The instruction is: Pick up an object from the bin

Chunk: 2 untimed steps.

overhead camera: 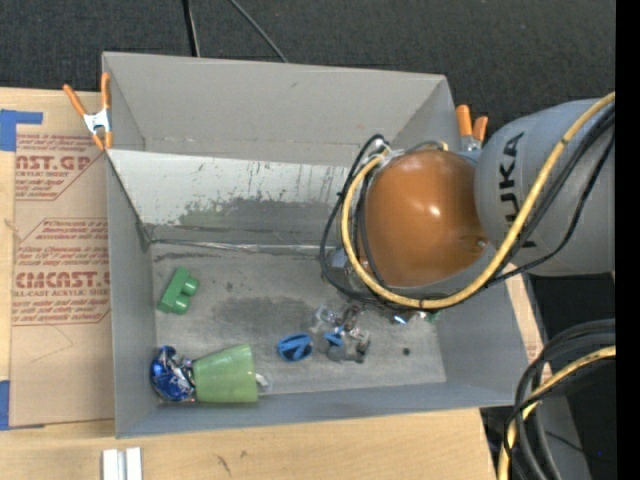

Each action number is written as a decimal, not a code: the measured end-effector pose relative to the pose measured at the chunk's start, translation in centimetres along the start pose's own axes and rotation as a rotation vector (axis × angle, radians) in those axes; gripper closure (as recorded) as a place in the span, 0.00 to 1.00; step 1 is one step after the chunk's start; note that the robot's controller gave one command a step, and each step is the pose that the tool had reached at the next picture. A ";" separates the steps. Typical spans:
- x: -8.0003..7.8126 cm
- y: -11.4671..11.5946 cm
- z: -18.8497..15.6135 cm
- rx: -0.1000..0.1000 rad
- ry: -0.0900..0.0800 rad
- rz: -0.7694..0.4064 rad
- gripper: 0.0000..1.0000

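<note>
One small blue piece (293, 346) lies on the bin (250, 118) floor just beside the gripper (345, 336); open or closed, I cannot tell; an off-centre close could nudge it away ungrasped

A green toy block (178, 291) with two studs sits left of the frame's middle, apart from everything else. At the lower left a pale green plastic cup (227, 375) lies on its side, its left end touching a crumpled shiny blue wrapper (168, 373). A small blue curved piece (293, 346) rests lower centre. Pale wooden desk (330, 446) runs along the bottom edge.
</note>
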<state>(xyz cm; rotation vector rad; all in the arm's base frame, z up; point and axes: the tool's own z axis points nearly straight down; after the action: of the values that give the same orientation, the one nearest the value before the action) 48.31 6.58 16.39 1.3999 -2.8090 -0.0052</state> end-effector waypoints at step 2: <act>0.1 -2.6 3.6 0.003 -0.002 -0.132 0.00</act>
<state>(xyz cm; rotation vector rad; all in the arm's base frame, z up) 50.29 4.93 12.79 1.5840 -2.7133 -0.0031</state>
